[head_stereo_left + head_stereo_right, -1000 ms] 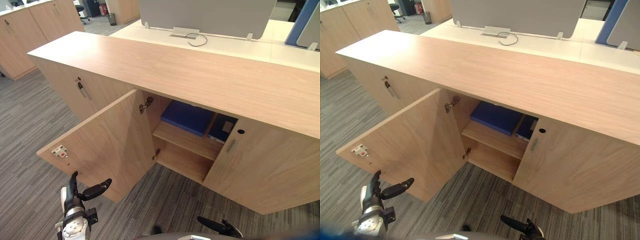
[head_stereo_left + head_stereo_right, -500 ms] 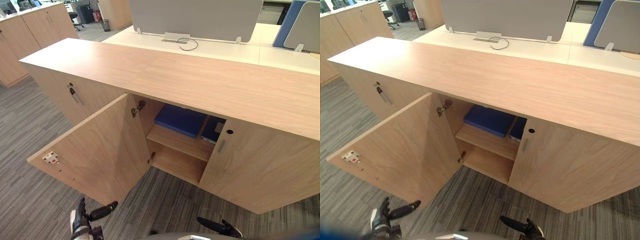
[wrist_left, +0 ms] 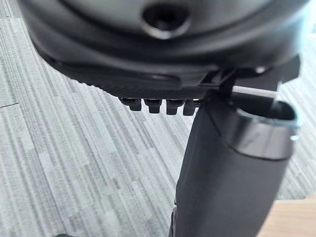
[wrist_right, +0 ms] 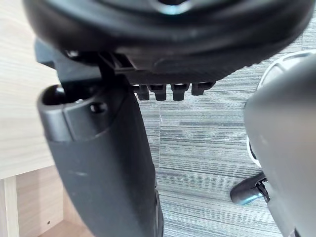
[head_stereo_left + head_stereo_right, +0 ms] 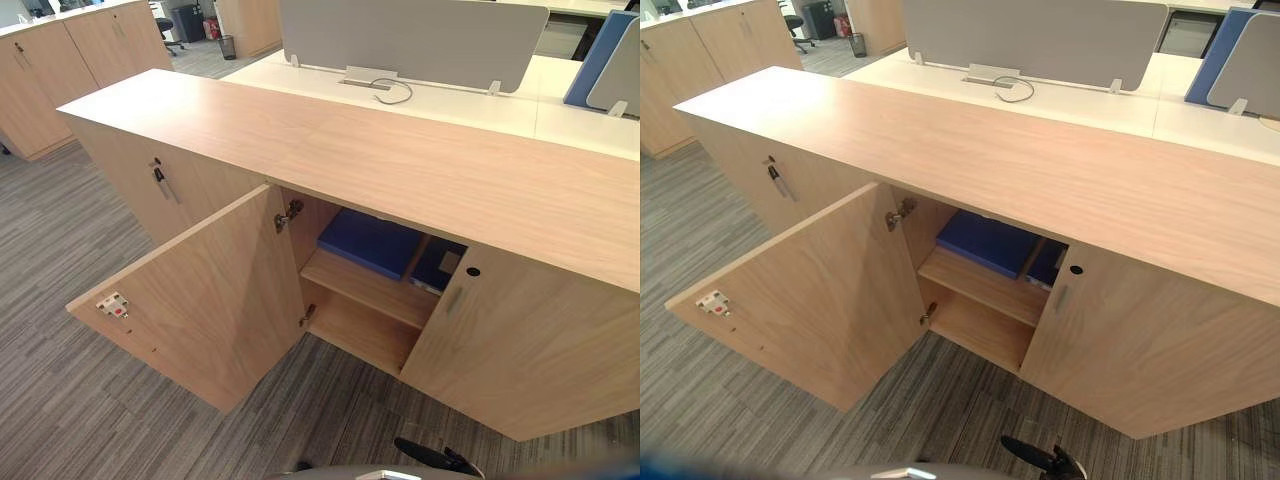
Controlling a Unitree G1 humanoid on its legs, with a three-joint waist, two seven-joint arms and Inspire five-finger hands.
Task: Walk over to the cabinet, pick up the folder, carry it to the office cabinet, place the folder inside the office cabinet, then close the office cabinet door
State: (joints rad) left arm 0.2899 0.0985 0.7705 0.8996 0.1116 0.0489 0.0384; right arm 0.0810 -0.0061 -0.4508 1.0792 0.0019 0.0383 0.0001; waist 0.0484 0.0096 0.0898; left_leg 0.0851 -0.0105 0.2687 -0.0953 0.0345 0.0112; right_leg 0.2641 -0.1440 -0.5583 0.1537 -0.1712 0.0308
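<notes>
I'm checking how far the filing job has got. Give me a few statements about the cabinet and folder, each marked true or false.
1. The blue folder lies on the upper shelf inside the office cabinet. True.
2. The left door is shut. False: it stands wide open.
3. The right hand holds the folder. False: it hangs empty above the carpet.
4. A cable lies on the white desk behind the cabinet. True.

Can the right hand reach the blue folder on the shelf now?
Probably yes: the left door stands wide open, the blue folder lies exposed, though the right hand hangs low, well short of it.
</notes>
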